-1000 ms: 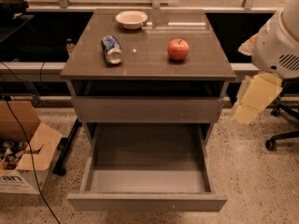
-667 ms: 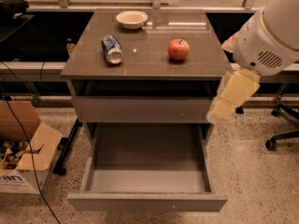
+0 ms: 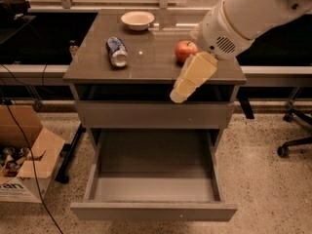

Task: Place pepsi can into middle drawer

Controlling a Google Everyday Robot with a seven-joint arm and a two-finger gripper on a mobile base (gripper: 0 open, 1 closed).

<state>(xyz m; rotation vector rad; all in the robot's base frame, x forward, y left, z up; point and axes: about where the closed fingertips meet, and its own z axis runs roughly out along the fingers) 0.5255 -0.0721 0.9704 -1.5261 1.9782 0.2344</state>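
The pepsi can [image 3: 117, 51] lies on its side on the left part of the cabinet top [image 3: 151, 65]. The middle drawer [image 3: 153, 211] is pulled out wide and holds nothing. My gripper [image 3: 178, 95] is cream-coloured and hangs from the white arm [image 3: 243, 16] over the cabinet's front right edge. It is right of the can and apart from it, with nothing seen in it.
A red apple [image 3: 184, 49] sits just behind the gripper. A white bowl [image 3: 138, 19] stands at the back of the top. The upper grey drawer front [image 3: 153, 115] is closed. A cardboard box [image 3: 24, 172] and cables lie at the left, an office chair base [image 3: 295, 145] at the right.
The arm and gripper have swung left from beside the cabinet's right side to over its front right edge. The can, apple and drawer have not moved.
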